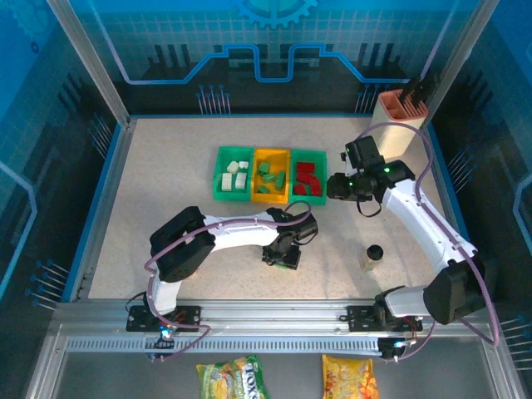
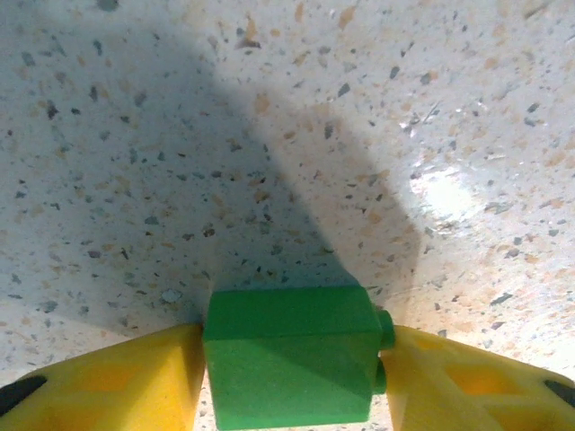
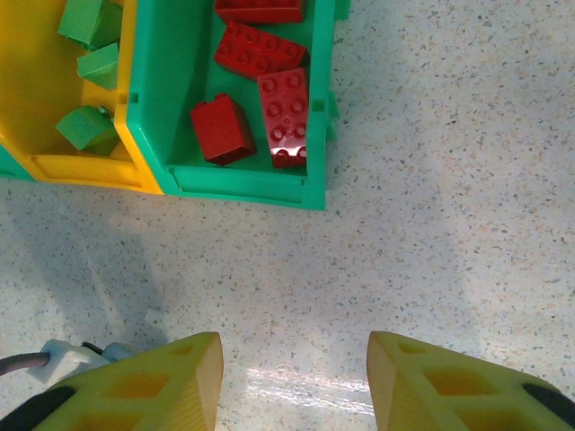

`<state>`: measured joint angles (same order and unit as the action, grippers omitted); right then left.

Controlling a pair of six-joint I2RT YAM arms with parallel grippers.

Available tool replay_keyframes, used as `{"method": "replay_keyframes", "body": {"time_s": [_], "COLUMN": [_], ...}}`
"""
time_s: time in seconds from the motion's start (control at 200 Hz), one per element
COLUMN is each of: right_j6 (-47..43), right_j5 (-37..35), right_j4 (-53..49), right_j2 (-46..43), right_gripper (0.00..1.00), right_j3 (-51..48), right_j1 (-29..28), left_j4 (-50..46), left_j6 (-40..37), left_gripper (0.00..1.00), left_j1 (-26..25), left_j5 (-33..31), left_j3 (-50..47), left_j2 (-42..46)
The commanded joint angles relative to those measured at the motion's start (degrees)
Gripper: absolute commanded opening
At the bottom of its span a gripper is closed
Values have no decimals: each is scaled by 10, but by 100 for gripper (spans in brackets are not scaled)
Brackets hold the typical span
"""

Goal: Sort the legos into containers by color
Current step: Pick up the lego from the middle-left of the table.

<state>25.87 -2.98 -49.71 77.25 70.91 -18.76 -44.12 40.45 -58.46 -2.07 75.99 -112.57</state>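
The left wrist view's bottom edge is just below the green brick (image 2: 287,359). The right wrist view's top edge is cutting off a red brick (image 3: 259,9).

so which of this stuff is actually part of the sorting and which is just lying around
Job: green lego outside the bins; white legos, green legos, red legos; left green bin, orange-yellow bin, right green bin.
Lying about: dark-capped bottle, beige holder, two snack packets.

Green lego (image 2: 287,368) pinched in left gripper (image 2: 294,359); other legos (image 1: 308,178) sorted in containers (image 1: 270,151).
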Motion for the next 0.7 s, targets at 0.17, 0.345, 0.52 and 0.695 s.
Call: {"method": "replay_keyframes", "body": {"time_s": [0.17, 0.345, 0.52, 0.695], "right_j6": [6, 7, 6, 6], "right_j5": [-9, -9, -13, -17], "right_j4": [-10, -11, -15, -19], "right_j2": [3, 3, 2, -1], "right_gripper": [47, 47, 47, 47], "right_j3": [-3, -1, 0, -2], "right_j1": [-9, -10, -10, -10], "left_j4": [-9, -15, -22, -24], "left_j6": [2, -1, -8, -21], "left_gripper": [47, 47, 47, 47], "left_j1": [-3, 1, 19, 48], "left_j5": [-3, -14, -22, -23], "left_j3": [2, 3, -2, -12], "left_j2": [-2, 6, 28, 55]}}
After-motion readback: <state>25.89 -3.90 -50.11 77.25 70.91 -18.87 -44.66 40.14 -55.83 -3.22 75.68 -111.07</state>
